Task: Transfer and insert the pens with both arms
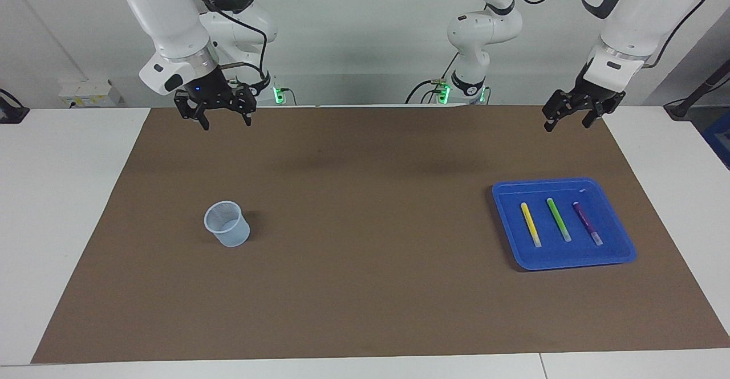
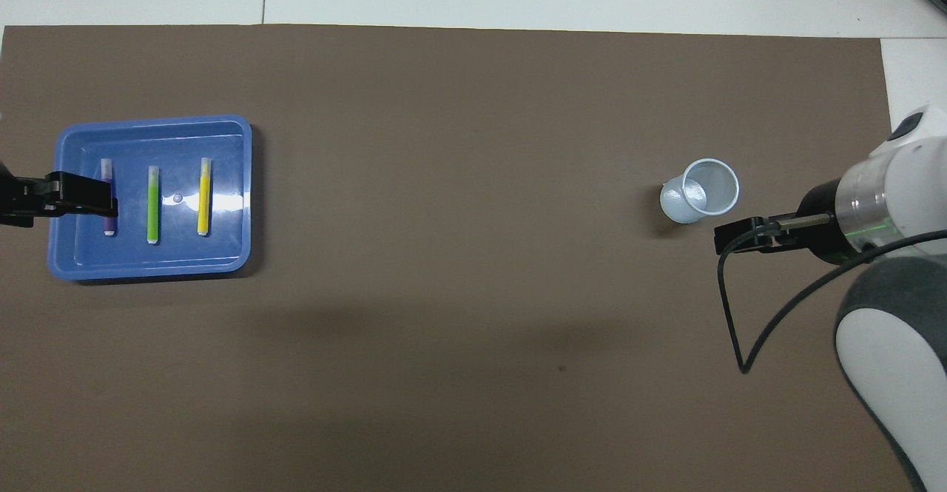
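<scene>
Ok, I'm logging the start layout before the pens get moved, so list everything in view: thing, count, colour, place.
mat: one, brown, covers most of the white table.
tray: one, blue, on the mat toward the left arm's end.
yellow pen: one, lying in the tray.
green pen: one, lying in the tray, between the other two.
purple pen: one, lying in the tray, nearest the table's end.
cup: one, pale translucent, upright on the mat toward the right arm's end, empty.
left gripper: black, open, raised over the mat's edge, holding nothing.
right gripper: black, open, raised over the mat's edge, holding nothing.
</scene>
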Controlling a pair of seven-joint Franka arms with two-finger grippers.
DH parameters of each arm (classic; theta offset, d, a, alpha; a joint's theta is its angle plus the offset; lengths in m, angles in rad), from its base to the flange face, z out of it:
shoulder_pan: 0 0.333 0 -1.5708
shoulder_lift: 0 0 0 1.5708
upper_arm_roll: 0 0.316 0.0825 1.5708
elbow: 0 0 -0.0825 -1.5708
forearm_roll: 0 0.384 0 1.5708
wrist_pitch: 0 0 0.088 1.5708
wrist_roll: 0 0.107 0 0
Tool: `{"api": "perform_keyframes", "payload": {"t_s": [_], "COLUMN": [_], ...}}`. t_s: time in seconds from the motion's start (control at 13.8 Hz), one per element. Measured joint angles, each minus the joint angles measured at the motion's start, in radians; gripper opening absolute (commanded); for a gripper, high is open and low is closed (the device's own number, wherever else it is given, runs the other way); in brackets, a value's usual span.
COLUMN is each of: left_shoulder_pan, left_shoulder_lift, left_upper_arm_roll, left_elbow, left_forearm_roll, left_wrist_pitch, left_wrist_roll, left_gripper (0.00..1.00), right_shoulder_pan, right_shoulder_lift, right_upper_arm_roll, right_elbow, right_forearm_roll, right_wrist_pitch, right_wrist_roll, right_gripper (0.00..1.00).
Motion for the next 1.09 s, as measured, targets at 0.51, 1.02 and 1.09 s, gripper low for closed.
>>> {"api": "perform_keyframes", "payload": {"t_s": [0.51,1.02,1.09], "left_shoulder_pan": [0.000,0.000,0.000], "left_shoulder_lift": [0.000,0.000,0.000], "left_upper_arm_roll": [0.000,0.000,0.000], "left_elbow": [0.000,0.000,0.000], "left_forearm_roll": [0.000,0.000,0.000], "left_wrist_pitch": [0.000,0.000,0.000], "left_wrist_roll": [0.000,0.000,0.000], "left_gripper": [1.00,1.00,1.00], "right_shoulder_pan": [0.000,-0.006,-0.011], "right_shoulder_lift": [0.000,-0.004,-0.005], "right_upper_arm_roll": [0.000,-0.005,-0.007], "right_elbow": [-0.001,-0.004,-0.003], "right_forearm_roll": [0.000,0.000,0.000], "right_wrist_pitch": [0.000,-0.027,-0.027], "right_wrist_roll": [0.000,-0.039,-0.041], "right_gripper": [1.00,1.00,1.00]}}
